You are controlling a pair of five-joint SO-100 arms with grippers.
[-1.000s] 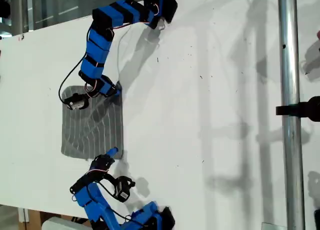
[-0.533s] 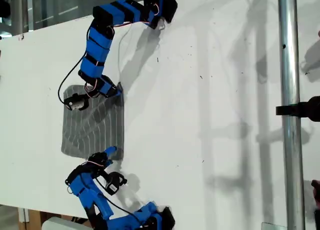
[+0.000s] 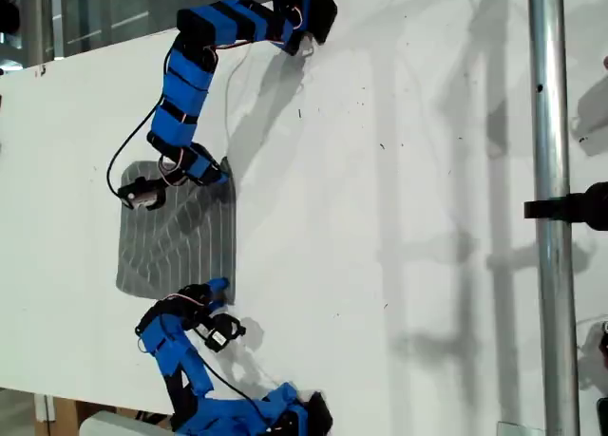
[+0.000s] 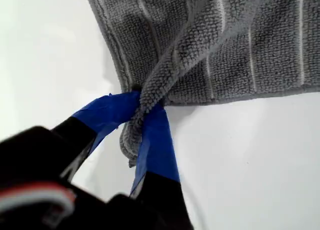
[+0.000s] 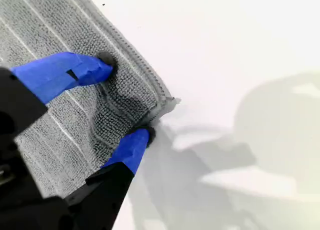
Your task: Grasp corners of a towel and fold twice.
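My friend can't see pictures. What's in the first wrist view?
My first gripper, its jaws wrapped in blue tape, pinches a bunched corner of the grey striped towel. The rest of the towel lies on the white table.

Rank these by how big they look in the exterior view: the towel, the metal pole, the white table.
1. White table, fills most of the view.
2. Metal pole, long but thin; it appears nearer the camera, so its rank against the towel is unsure.
3. Towel, a compact grey patch.

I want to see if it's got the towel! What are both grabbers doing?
My first gripper: closed, pinching a corner of the towel.
My second gripper: open, fingertips pressed on another towel corner.
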